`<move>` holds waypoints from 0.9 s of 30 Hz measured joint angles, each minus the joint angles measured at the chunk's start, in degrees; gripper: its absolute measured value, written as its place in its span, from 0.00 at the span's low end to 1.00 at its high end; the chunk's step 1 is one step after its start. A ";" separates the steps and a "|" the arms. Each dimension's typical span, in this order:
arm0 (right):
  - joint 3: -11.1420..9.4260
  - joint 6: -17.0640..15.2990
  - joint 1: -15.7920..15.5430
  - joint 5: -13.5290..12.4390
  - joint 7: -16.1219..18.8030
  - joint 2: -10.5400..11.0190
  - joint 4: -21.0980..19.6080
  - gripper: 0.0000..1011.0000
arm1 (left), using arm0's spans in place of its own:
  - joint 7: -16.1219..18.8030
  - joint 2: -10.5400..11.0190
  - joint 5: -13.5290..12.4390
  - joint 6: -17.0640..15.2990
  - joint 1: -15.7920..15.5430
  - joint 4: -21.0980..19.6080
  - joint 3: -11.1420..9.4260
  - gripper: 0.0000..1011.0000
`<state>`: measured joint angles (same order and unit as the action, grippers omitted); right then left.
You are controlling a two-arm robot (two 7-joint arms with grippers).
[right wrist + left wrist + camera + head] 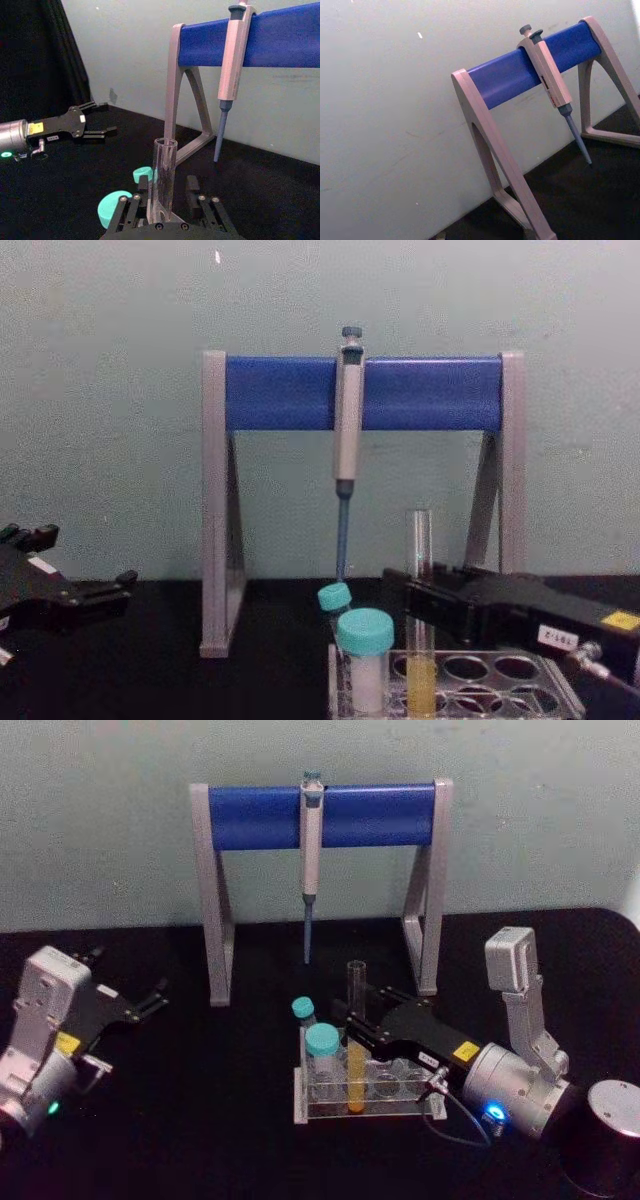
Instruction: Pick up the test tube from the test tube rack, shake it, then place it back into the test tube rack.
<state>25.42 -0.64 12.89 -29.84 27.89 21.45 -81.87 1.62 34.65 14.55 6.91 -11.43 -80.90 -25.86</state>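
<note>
- The test tube [419,550] stands upright in the test tube rack [398,1082], which sits mid-way along the worktop's [200,1120] front edge. Yellow-orange liquid fills the tube's lower part.
- The right gripper [168,182] reaches in from the right edge with its fingers spread either side of the tube's bare glass, not clamped. In the right wrist view the gaps look unequal. An off-centre squeeze could lever the tube against its hole and tilt it or crack it.
- The glass is smooth and the grasp would sit above the liquid, so a light hold may let the tube slide during shaking.
- The tube has no cap, so a hard or slanted shake would likely throw liquid onto the worktop.
- The teal-capped vial [364,632] stands just beside the tube, and the slanted teal-capped tube [334,597] stands behind it. A finger swinging wide could knock either one.
- The rack looks light, so a lift that is not straight up may drag or tip it.
- The pipette [311,850] hangs from the stand [260,817] towards the rear edge, so a high lift could strike its tip.
- The rack's holes are clear and hard to aim for, so a returning tube may land on the top plate.
- The left gripper [155,1000] rests parked near the left edge with its fingers apart.
</note>
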 joint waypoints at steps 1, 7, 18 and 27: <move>0.00 0.00 0.00 0.00 0.00 0.00 -0.01 0.49 | 0.00 0.00 0.00 0.00 0.00 0.00 0.00 0.99; 0.00 0.00 0.00 0.00 0.00 0.00 -0.01 0.31 | 0.00 0.00 0.00 0.00 0.00 0.00 0.00 0.99; 0.00 0.01 0.00 -0.01 -0.02 0.00 -0.02 0.23 | 0.00 0.00 0.00 0.00 0.00 0.00 0.00 0.99; -0.01 1.35 -0.23 -0.06 0.38 -0.05 -0.01 0.23 | 0.00 0.00 0.00 0.00 0.00 0.00 0.00 0.99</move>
<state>25.41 0.71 12.66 -29.90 28.28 21.40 -81.89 1.62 34.65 14.55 6.91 -11.43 -80.90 -25.86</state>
